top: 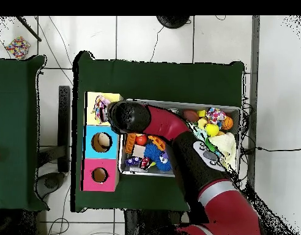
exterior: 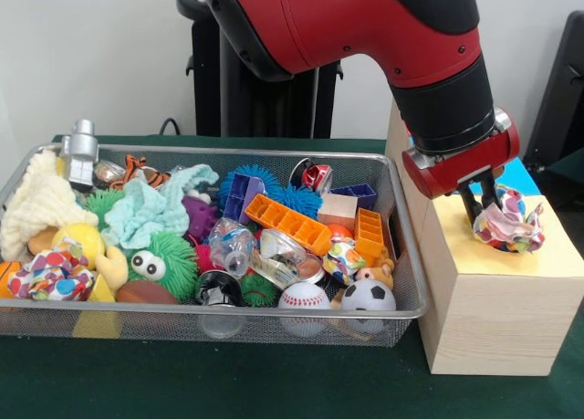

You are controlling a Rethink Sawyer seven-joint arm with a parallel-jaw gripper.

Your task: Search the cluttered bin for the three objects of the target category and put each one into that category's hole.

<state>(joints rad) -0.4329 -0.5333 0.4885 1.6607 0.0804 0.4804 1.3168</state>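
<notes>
My gripper hangs over the yellow-topped wooden box at the right of the bin and is shut on a dotted paper wad. The wad sits at the hole, which it almost wholly hides. In the overhead view the wad lies on the yellow top beside the arm's end. The wire mesh bin holds a second dotted wad at its front left corner and a third near the orange blocks. The overhead view shows the bin and one wad in it.
The bin is packed with toys: a cream cloth, a mint cloth, orange blocks, a baseball, a small football. Blue-topped and pink-topped box holes lie beside the yellow one.
</notes>
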